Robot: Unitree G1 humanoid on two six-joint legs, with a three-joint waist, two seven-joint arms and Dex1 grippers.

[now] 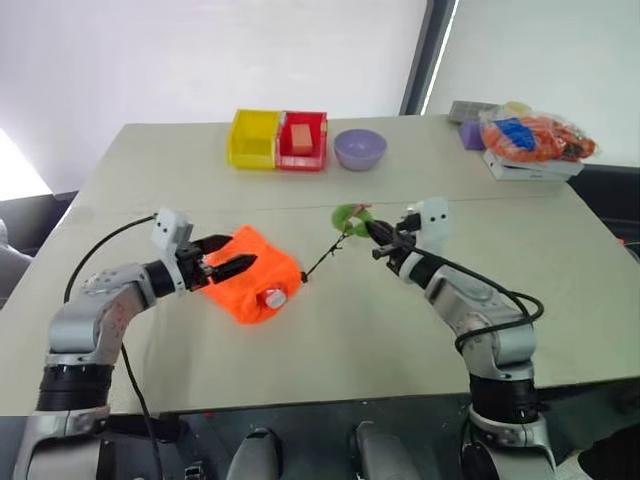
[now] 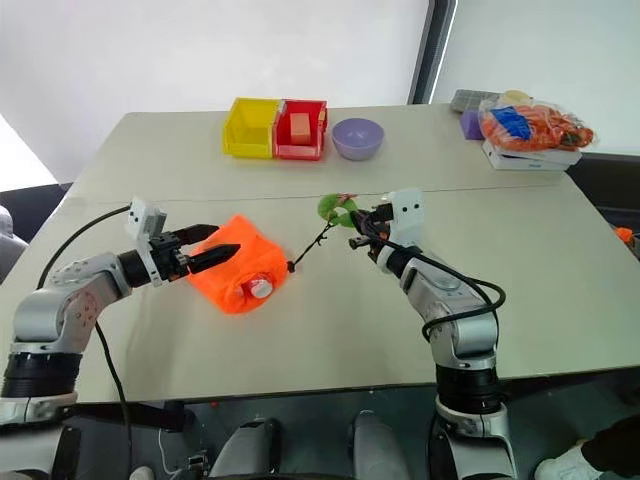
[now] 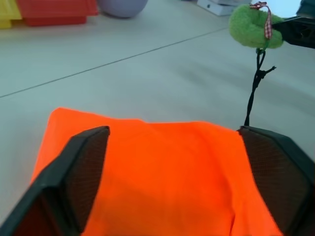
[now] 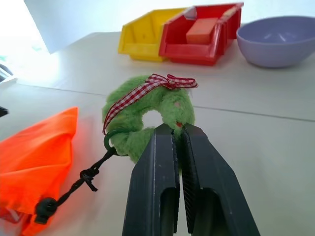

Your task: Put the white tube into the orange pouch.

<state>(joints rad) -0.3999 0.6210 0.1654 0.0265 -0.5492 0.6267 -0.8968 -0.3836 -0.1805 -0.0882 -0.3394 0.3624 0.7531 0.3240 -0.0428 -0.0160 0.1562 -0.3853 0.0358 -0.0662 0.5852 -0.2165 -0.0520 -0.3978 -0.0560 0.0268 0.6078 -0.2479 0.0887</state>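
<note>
The orange pouch (image 1: 245, 283) lies on the table's near left. At its mouth a round white cap of the white tube (image 1: 273, 298) peeks out, and the rest of the tube is hidden in the fabric. My left gripper (image 1: 235, 253) is open, with one finger on each side of the pouch's upper edge (image 3: 162, 162). A black cord (image 1: 322, 258) runs from the pouch's mouth to a fuzzy green ring (image 4: 147, 115) with a checked ribbon. My right gripper (image 4: 172, 129) is shut on that ring and holds it well above the table, with the cord stretched.
At the back of the table stand a yellow bin (image 1: 253, 138), a red bin (image 1: 303, 140) with an orange block in it, and a purple bowl (image 1: 360, 149). A clear bag of orange items (image 1: 535, 138) lies on a white box at the back right.
</note>
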